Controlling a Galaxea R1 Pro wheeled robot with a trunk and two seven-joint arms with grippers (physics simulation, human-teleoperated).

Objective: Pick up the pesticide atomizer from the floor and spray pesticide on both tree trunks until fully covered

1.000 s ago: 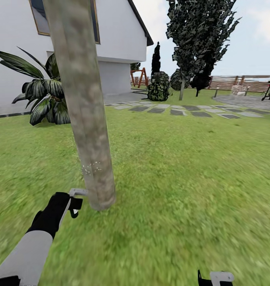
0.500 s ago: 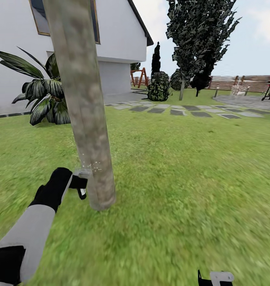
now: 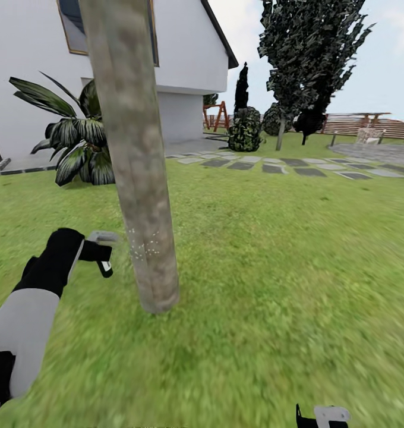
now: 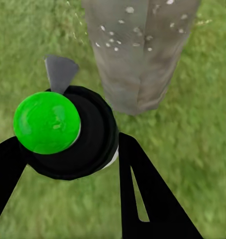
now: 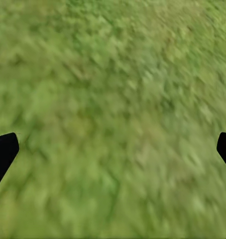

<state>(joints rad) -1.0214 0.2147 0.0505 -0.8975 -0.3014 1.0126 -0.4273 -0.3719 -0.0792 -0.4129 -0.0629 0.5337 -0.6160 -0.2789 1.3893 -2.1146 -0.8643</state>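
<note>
Left gripper (image 4: 68, 164) clamping its jaws on the black-bodied, green-capped pesticide atomizer (image 4: 68, 132), nozzle facing the mottled grey-tan tree trunk (image 3: 136, 172) just beside it, white pesticide specks (image 3: 144, 245) dotting the bark, right gripper (image 5: 113, 149) hanging jaws apart over green grass floor (image 5: 113, 99), no legible labels.

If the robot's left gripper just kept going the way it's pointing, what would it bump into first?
Most likely the tree trunk. The left gripper, shut on the atomizer, points at the trunk's lower part, speckled with white pesticide. How wide the gap is cannot be judged.

left arm (image 3: 24, 315): raised, reaching forward, fingers (image 4: 143, 194) clamped on load | right fingers (image 5: 4, 149): spread wide, pointing down
</note>
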